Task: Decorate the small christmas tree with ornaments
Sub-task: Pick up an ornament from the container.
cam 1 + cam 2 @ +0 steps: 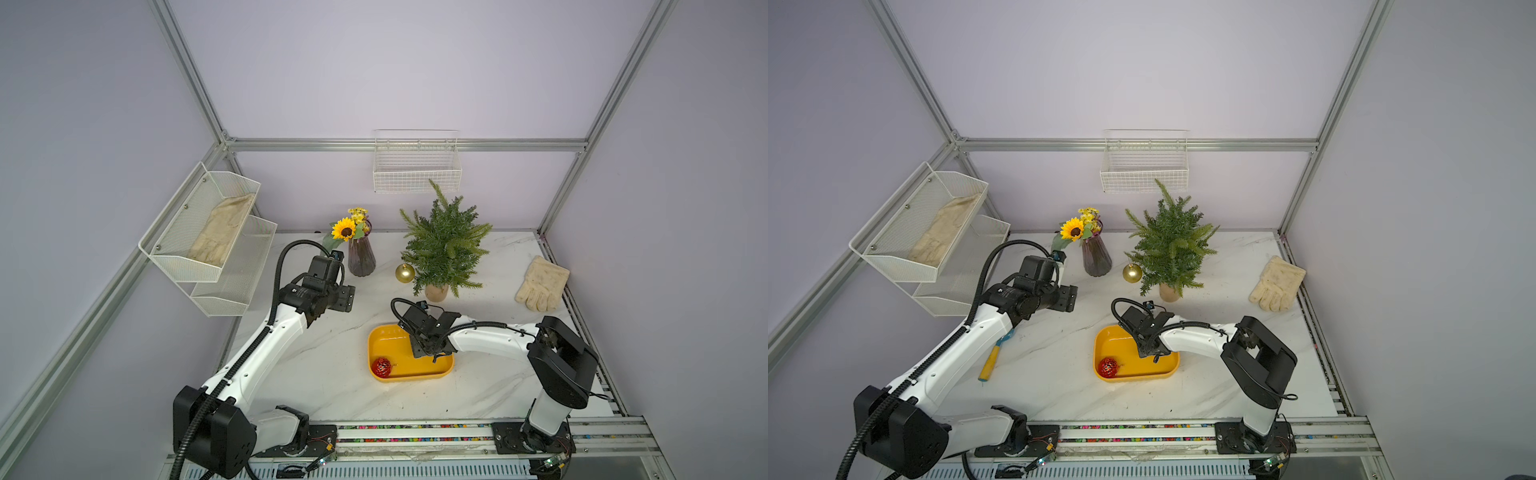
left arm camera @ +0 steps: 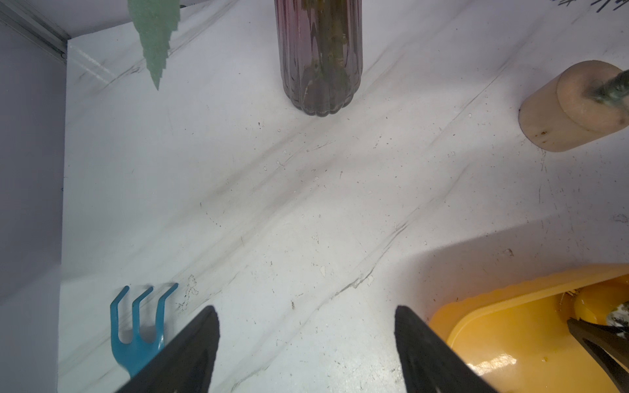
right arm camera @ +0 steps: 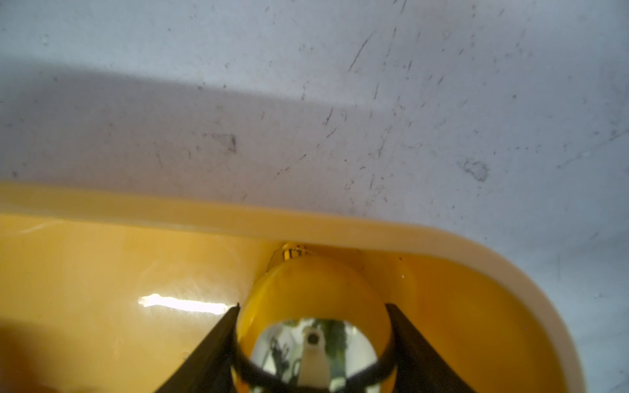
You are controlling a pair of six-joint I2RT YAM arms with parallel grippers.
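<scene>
Lower centre: right gripper (image 3: 313,306) closes on mirrored bauble (image 3: 313,282)

Left of centre, the left gripper (image 2: 305,309) hangs wide open, empty. A red bauble (image 1: 381,367) lies in the yellow tray's (image 1: 388,343) lower-left corner; the mirrored one rests in the tray too. Just above, a gold bauble (image 1: 404,273) sits beside the tree's (image 1: 444,245) lower-left branches.

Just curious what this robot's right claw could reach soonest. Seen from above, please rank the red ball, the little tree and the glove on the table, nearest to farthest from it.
In a top view, from the right gripper:
1. Red ball: same yellow tray, its other end.
2. Little tree: just behind the tray.
3. Glove: far off by the table's right edge.
</scene>
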